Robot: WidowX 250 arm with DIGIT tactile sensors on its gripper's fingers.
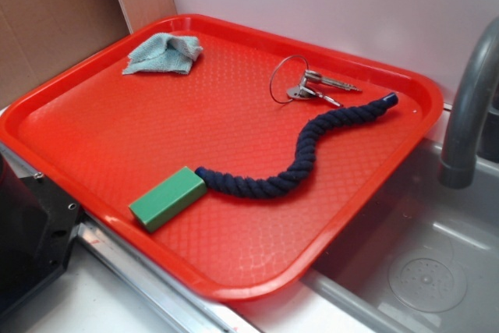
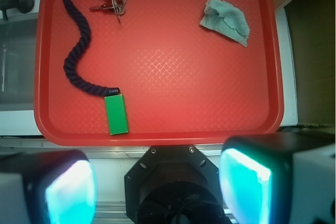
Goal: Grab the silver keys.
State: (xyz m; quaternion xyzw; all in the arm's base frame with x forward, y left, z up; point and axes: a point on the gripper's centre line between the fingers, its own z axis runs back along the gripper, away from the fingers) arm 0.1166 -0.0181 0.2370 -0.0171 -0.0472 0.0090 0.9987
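One silver keys (image 1: 312,86) bunch, one rope (image 1: 300,163)

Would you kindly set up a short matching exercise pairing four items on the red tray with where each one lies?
Things:
1. silver keys
2. navy rope
3. green block
4. light blue cloth

Places, as the exterior view shows them:
A. touching one end of the rope, near the tray's front edge
B. far left corner of the tray
C. winding across the tray's right half
D. near the far rim, just behind the rope

Pairs: 1-D, 2-C, 3-A, 4-B
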